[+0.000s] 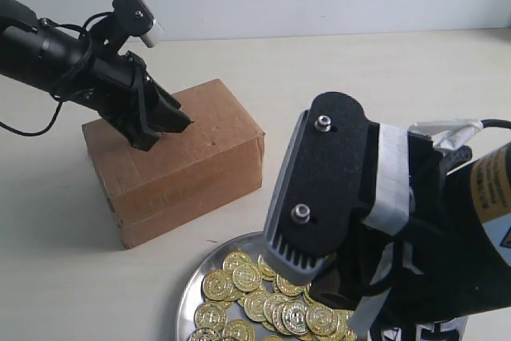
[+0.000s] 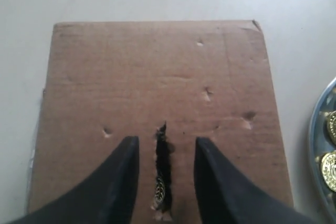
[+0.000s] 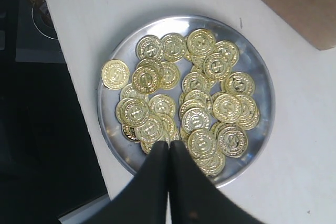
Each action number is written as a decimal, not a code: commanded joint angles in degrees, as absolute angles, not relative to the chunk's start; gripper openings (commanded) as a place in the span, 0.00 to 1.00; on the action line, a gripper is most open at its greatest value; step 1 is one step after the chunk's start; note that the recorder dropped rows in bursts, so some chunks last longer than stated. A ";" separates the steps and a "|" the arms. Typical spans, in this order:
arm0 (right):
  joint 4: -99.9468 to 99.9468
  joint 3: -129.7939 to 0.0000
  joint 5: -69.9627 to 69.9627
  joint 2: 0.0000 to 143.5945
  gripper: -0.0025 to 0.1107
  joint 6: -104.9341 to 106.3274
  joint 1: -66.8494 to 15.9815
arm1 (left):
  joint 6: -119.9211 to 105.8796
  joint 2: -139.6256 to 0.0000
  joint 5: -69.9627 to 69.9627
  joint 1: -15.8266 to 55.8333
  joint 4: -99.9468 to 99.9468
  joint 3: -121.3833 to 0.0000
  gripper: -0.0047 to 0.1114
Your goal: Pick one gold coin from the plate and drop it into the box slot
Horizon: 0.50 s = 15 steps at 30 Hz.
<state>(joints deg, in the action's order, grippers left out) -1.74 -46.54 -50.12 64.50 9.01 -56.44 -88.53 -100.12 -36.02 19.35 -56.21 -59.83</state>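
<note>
The brown cardboard box (image 1: 200,149) lies at the left of the exterior view. My left gripper (image 1: 170,132) hovers just over its top. In the left wrist view that gripper (image 2: 166,140) is open, its black fingers either side of the dark slot (image 2: 164,156) in the box (image 2: 157,66). A gold coin (image 2: 159,188) stands on edge in the slot, partly sunk in. The silver plate (image 3: 262,77) holds several gold coins (image 3: 194,93). My right gripper (image 3: 168,142) is shut above the plate's near rim, and I see nothing between its fingers.
The plate (image 1: 192,285) sits near the table's front edge, just in front of the box. My right arm and its camera mount (image 1: 319,189) hide much of it in the exterior view. A dark floor area (image 3: 47,129) lies beyond the table edge.
</note>
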 commanded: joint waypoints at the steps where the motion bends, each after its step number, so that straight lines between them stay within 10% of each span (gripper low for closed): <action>1: -1.80 -46.36 -49.34 64.01 0.02 8.87 -56.30 | -86.49 -94.50 -36.72 19.38 -56.03 -59.94 0.23; 4: -1.80 -46.36 -49.36 64.01 0.02 8.75 -56.30 | -85.96 -89.78 -37.99 19.38 -55.54 -59.94 0.04; 15: -1.80 -46.36 -49.36 64.01 0.02 8.64 -56.30 | -82.27 -71.99 -41.75 19.38 -55.67 -59.94 0.04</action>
<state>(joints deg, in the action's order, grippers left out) -1.74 -46.54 -50.00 64.50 8.79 -56.44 -82.95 -75.93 -40.58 19.35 -55.46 -59.83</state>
